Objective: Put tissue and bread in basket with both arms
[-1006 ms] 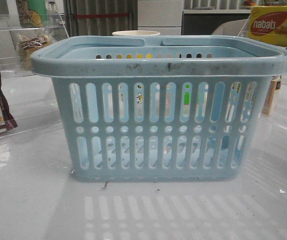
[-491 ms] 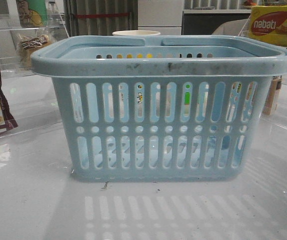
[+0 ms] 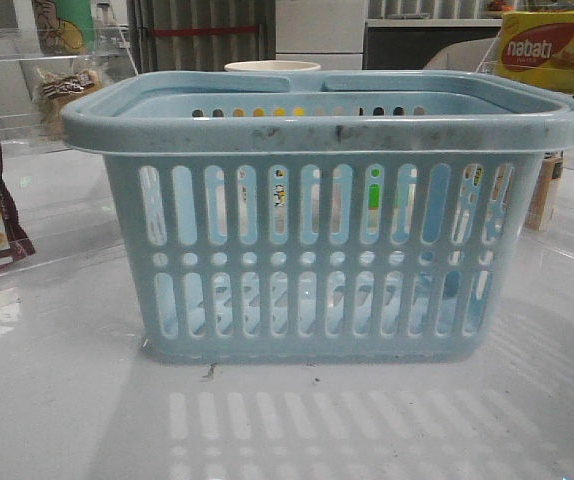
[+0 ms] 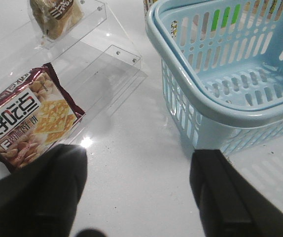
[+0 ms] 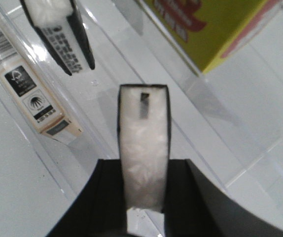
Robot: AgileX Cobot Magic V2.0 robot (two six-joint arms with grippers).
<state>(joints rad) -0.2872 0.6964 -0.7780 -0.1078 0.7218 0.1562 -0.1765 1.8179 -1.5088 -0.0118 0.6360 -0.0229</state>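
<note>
Blue basket (image 3: 327, 215) unmoved; right claw (image 5: 144, 190) still clamps tissue (image 5: 144, 148).

Low front view close on basket (image 3: 317, 215), wrist views looking down

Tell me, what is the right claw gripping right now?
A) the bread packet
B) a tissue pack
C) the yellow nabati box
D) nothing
B: in the right wrist view, the right claw is closed on the black-edged tissue pack, white tissue showing.
</note>
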